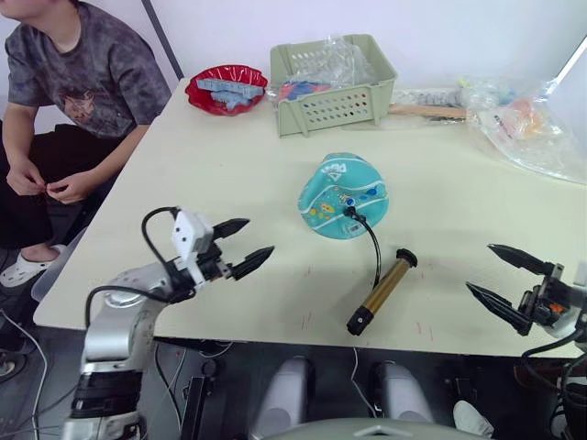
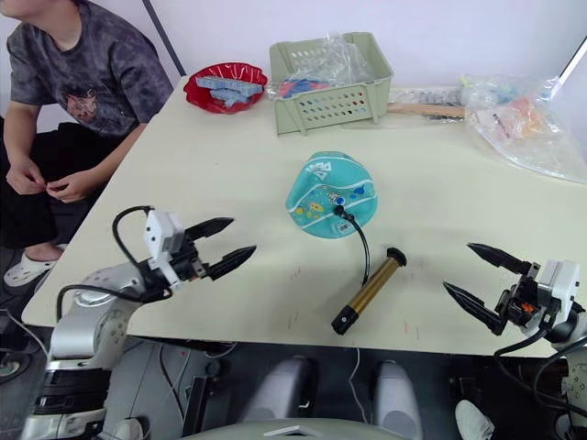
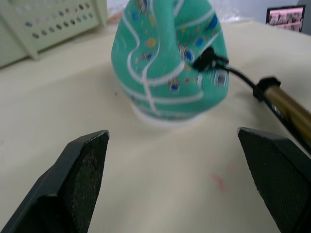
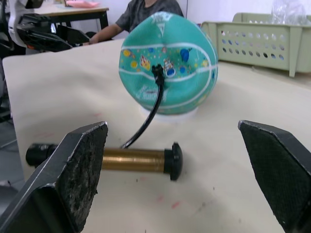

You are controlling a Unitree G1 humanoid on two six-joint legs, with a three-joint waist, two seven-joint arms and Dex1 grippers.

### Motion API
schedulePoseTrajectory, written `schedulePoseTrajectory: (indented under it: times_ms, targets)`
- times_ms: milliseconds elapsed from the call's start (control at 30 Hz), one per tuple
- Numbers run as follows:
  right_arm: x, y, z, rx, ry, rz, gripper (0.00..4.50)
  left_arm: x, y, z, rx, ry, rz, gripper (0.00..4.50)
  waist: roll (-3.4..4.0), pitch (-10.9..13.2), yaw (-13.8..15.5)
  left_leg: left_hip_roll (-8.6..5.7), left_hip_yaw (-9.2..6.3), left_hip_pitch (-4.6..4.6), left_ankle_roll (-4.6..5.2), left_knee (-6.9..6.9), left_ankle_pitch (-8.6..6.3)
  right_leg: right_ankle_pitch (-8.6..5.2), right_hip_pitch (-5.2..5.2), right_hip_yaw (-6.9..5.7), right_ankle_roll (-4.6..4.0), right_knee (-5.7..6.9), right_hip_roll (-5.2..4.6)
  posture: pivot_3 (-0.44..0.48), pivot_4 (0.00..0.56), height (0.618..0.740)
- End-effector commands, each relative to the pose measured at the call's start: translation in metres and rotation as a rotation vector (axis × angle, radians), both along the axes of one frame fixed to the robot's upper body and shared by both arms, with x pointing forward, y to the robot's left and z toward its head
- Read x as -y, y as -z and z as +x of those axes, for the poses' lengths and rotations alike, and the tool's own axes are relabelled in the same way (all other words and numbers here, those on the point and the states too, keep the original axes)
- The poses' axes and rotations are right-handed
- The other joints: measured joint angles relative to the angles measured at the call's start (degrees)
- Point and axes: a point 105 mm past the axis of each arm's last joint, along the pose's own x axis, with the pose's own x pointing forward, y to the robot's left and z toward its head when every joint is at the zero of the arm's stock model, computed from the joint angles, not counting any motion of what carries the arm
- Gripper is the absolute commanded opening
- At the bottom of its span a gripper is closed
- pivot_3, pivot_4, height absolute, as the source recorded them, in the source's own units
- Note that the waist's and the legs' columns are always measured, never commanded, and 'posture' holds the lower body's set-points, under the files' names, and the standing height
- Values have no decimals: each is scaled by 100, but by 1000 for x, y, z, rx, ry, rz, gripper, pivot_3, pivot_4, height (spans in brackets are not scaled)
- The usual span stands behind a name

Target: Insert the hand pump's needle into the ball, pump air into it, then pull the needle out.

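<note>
The ball (image 1: pixel 342 196), teal-blue rubber with white seam lines and small colourful prints, sits partly collapsed and misshapen near the middle of the cream table (image 1: pixel 229 174), resting on a low white ring (image 4: pixel 167 112). A small black fitting, the head of the needle (image 4: pixel 157 72), is seated in the ball's near face; the pin itself cannot be made out. From this fitting a thin black hose (image 1: pixel 373 246) curves down to the hand pump (image 1: pixel 381 291), a slim brass-gold cylinder with black end caps, lying flat on the table just in front of the ball, with one cap toward the ball and the other near the table's front edge. The left gripper (image 1: pixel 241 246) hovers over the front-left part of the table, its two black tapered fingers spread wide and grasping nothing, pointing toward the ball but well apart from it. The right gripper (image 1: pixel 502 282) hangs at the front-right edge, its fingers likewise parted and empty, with rough textured inner pads (image 4: pixel 77 179) facing each other; it is apart from the pump. Nothing lies between either gripper and the ball or pump. Behind the ball stands a pale green perforated plastic basket (image 1: pixel 335 99) holding crinkled clear wrapping, with a glossy red bowl (image 1: pixel 226 89) of pale blue pieces beside it on the left. Clear plastic bags (image 1: pixel 527 124) with mixed contents lie at the far right. A seated person (image 1: pixel 73 82) in a dark patterned shirt is beside the table's left edge.
</note>
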Motion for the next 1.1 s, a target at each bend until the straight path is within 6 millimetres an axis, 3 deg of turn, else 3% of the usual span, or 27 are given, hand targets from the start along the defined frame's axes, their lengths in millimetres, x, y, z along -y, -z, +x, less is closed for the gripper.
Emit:
schedulePoseTrajectory:
  times_ms: [33,267,400,733,867,1100]
  targets:
    - [15,-10,-4,44,27,-27,4500,-23,-1,-6,24,-13,30,4465,0,0,-3,1,1,1,0,0,0,0,0,0,0,0,0,0,150,740]
    - [39,-14,-7,39,73,-40,4500,-57,8,-16,-18,-4,81,4465,2,1,-8,2,4,2,0,0,0,2,-1,1,-3,1,2,0,150,740]
    - [49,-12,-10,22,75,-64,4500,-59,6,-15,-13,13,75,4465,2,1,4,2,4,3,1,1,0,2,1,0,-3,1,1,0,150,740]
    - [41,-9,-19,-5,-5,-70,4500,-8,-7,-17,-5,178,78,4465,2,0,-6,5,5,4,0,2,0,4,1,4,-5,4,1,0,150,740]
    - [27,-11,-33,-19,-136,-83,4500,35,-16,-26,-14,321,58,4465,5,0,-6,6,6,5,0,3,0,4,2,6,-5,6,1,0,150,740]
    - [18,-18,-37,-30,-214,-85,4500,84,-14,-20,-44,399,117,4465,8,0,-5,6,8,8,0,16,0,8,5,8,-9,12,9,0,150,740]
